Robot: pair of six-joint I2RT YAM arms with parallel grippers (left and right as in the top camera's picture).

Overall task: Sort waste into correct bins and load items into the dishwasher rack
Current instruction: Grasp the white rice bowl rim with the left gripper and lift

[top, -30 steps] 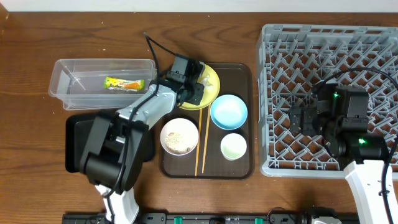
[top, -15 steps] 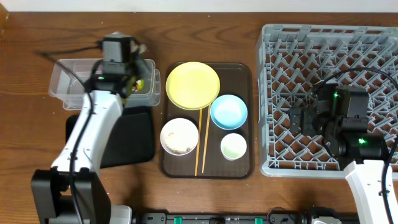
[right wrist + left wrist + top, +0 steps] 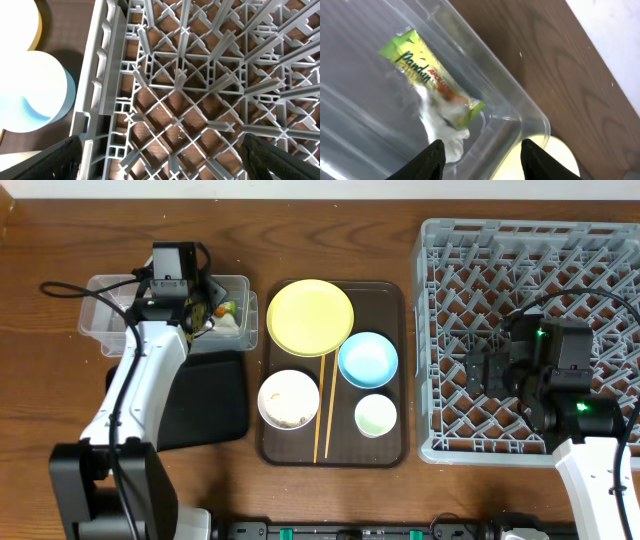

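Observation:
My left gripper [image 3: 203,308] is open over the right end of the clear tub [image 3: 110,320]. In the left wrist view its fingers [image 3: 482,156] are spread apart with nothing between them. The green-and-orange wrapper [image 3: 427,72] and a crumpled white paper bit [image 3: 442,127] lie in the tub [image 3: 520,117]. The yellow plate [image 3: 310,317], light-blue bowl [image 3: 368,359], white bowl with rice scraps [image 3: 289,399], pale cup [image 3: 375,415] and chopsticks [image 3: 322,408] sit on the brown serving tray [image 3: 392,300]. My right gripper [image 3: 162,155] is open over the grey rack [image 3: 530,250].
The black tray [image 3: 210,395] lies in front of the tub, partly under my left arm. The right wrist view shows the rack's left wall [image 3: 97,85], with the blue bowl [image 3: 30,95] and the plate edge [image 3: 37,20] beyond it.
My left arm swung from the yellow plate to the clear tub. The white paper left the plate and now lies in the tub beside the wrapper. The right arm has not moved.

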